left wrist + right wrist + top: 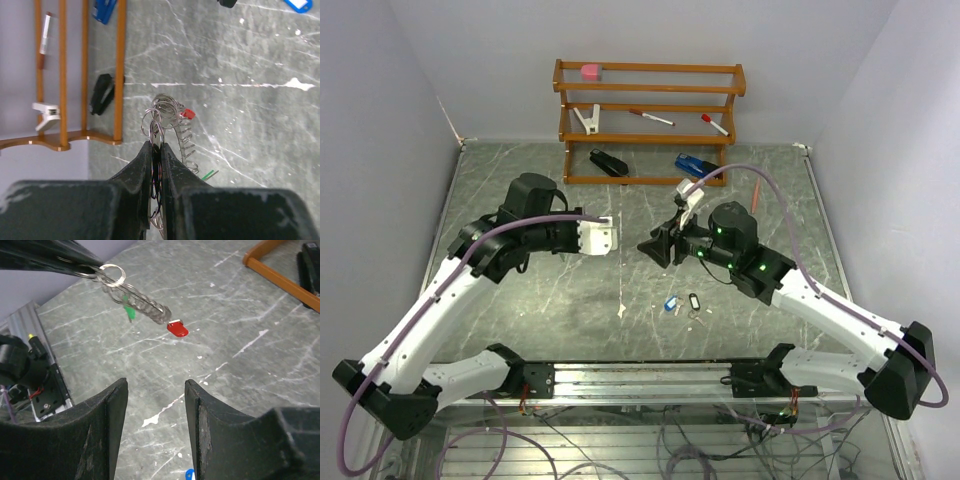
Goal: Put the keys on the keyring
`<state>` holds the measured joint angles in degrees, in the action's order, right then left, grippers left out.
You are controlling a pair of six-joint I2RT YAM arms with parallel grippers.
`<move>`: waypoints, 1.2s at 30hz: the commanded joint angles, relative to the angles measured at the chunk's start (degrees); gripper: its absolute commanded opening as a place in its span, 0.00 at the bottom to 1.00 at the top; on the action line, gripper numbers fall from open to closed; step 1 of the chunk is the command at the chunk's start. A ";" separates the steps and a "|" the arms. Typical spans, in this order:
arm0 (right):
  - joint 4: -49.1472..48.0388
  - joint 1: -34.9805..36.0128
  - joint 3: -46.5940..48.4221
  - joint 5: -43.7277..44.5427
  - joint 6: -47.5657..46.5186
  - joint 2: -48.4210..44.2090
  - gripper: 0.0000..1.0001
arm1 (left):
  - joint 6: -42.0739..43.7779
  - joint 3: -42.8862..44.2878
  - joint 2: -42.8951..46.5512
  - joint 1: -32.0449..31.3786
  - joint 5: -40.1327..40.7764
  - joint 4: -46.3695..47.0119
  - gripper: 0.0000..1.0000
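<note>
Left gripper (156,146): jaws pressed together on the rim of the keyring (167,120), held up off the table (520,190) at about mid-field. The ring juts out past the fingertips toward the other arm. From the right wrist view it looks nearly edge-on, its long axis running roughly along the line between the two tools. Two tags hang off it already: a red-tagged key (177,329) at the far end and a green-tagged key (129,312) nearer the clamping fingers. Right gripper (156,385): jaws part open, nothing between them, pointed at the ring and close to it but not touching. Two keys are loose on the table: blue-tagged key (670,304) and black-tagged key (694,299), side by side, just on the near side of the right gripper and well away from the left one. Judgement: the right arm is clearly nearer these, so the pick falls to it, reaching down and back toward its own base rather than forward to the ring. How the key shafts lie is too small to read from above. The wooden rack (650,120) at the back plays no part.
</note>
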<state>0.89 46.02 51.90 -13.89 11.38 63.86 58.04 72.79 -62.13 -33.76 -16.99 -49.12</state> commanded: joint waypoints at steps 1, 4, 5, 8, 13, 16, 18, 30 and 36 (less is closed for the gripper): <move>-0.88 -2.57 -1.84 1.78 0.44 -1.17 0.49 | 0.01 -2.35 4.05 -1.49 2.76 8.63 0.07; -1.53 -4.83 -3.84 1.16 0.91 -2.01 0.49 | 1.50 -6.70 7.59 -2.45 5.01 13.68 0.07; -1.65 -5.77 -4.17 0.61 1.07 -2.06 0.49 | 1.69 -7.60 8.29 -2.67 5.36 14.87 0.07; -2.70 -8.28 -4.97 -1.78 1.60 -1.57 0.49 | 2.39 -8.63 8.49 -2.95 5.34 16.28 0.07; -3.32 -10.12 -5.14 -4.09 1.29 -0.06 0.49 | 3.11 -10.05 8.94 -4.38 7.44 19.81 0.07; -3.61 -10.88 -5.32 -4.96 0.99 0.25 0.49 | 4.99 -11.64 9.79 -5.70 9.77 21.62 0.07; -3.45 -11.31 -5.10 -5.45 0.78 0.59 0.49 | 5.49 -11.93 9.75 -6.69 10.91 21.84 0.07; -2.74 -12.82 -5.10 -6.43 0.58 0.41 0.49 | 7.33 -13.61 10.61 -11.35 15.58 24.95 0.07; -1.57 -13.23 -4.56 -6.29 0.66 0.08 0.49 | 7.00 -13.46 10.33 -11.49 15.71 24.74 0.07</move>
<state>-0.97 33.34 47.11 -20.05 12.45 64.77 64.12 58.65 -52.34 -44.60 -2.92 -28.21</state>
